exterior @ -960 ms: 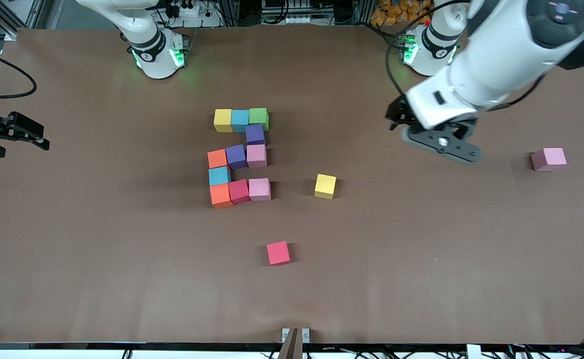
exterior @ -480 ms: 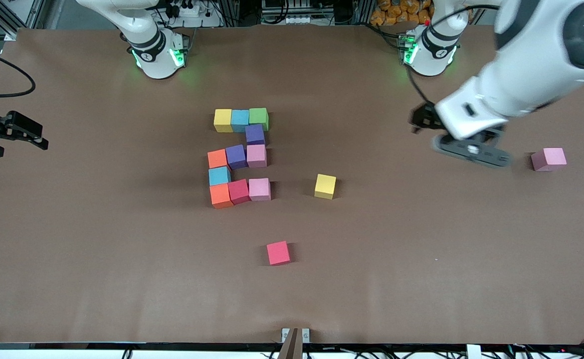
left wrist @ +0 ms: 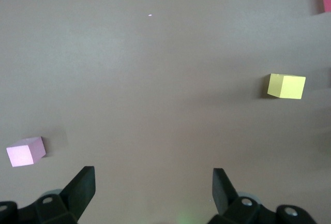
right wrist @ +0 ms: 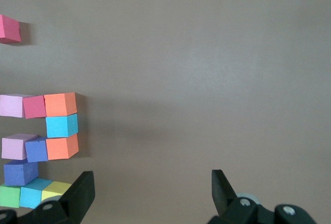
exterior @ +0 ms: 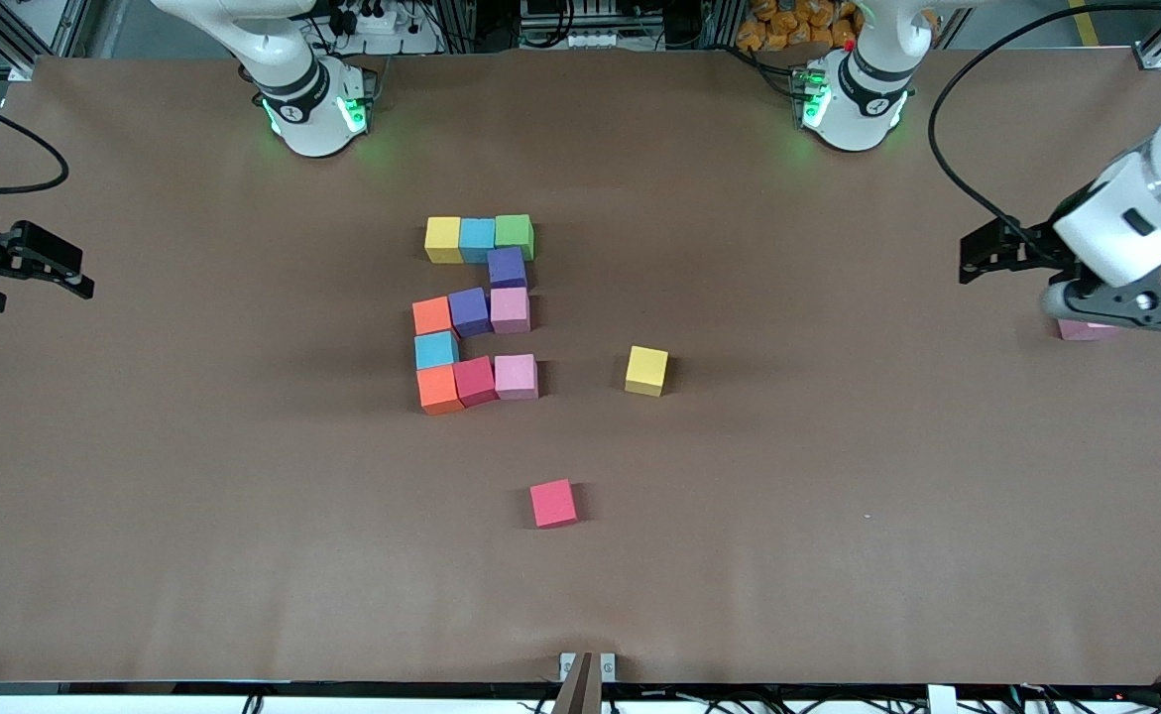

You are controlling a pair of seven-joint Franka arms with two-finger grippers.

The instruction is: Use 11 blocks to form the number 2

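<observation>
your left hand (exterior: pixel 1115 302) hangs spread high over bare table, not yet over the pink block (exterior: pixel 1086 330); it's light, soft foam, so pinch two flat sides gently.

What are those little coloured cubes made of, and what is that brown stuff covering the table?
The blocks look like foam or soft plastic: flat matte colour, no glint, slightly soft edges, as on the loose yellow block. Painted wood cannot be ruled out. The table cover looks like brown paper or thin matte sheet: dull, even, faintly rippled near the front edge.
</observation>
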